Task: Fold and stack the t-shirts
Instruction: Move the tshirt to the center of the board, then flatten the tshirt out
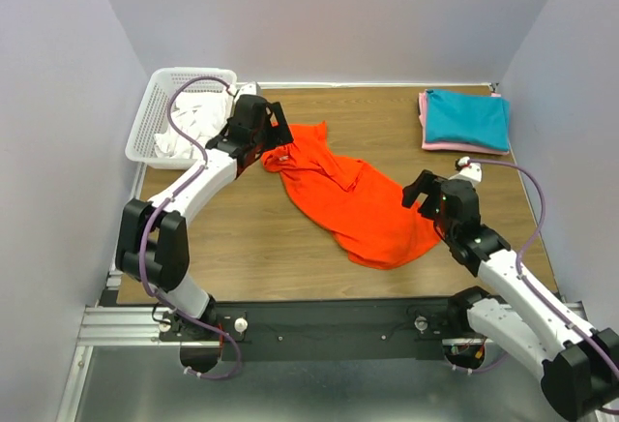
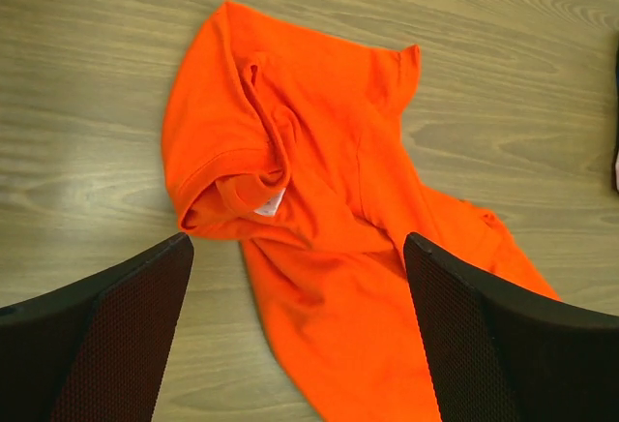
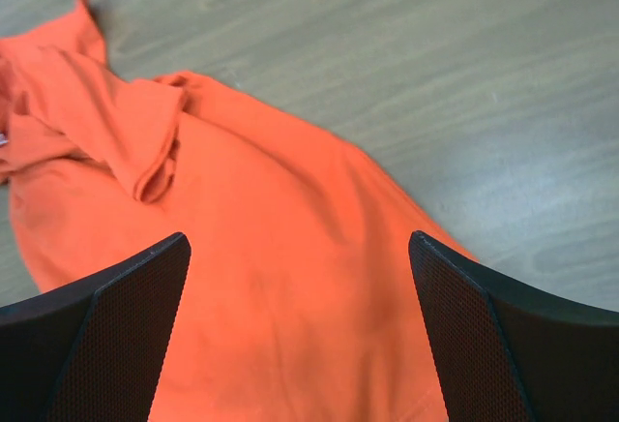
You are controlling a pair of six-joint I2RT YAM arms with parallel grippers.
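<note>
Your left gripper (image 1: 279, 129) and right gripper (image 1: 418, 199) hung jaws apart, empty, over the orange-red t-shirt (image 1: 353, 204) crumpled unfolded mid-table; a teal t-shirt (image 1: 468, 119) sat folded on a pink t-shirt (image 1: 424, 117) far right, white t-shirts (image 1: 196, 114) waited in the far-left basket (image 1: 145, 124)

Bright, even light; soft shadows, little blur.

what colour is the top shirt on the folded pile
A teal shirt, over a pink one; best seen in the top external view.

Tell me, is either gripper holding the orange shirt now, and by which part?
Nothing is held. The left gripper and right gripper both stand open over the orange shirt, which lies loose on the table.
</note>
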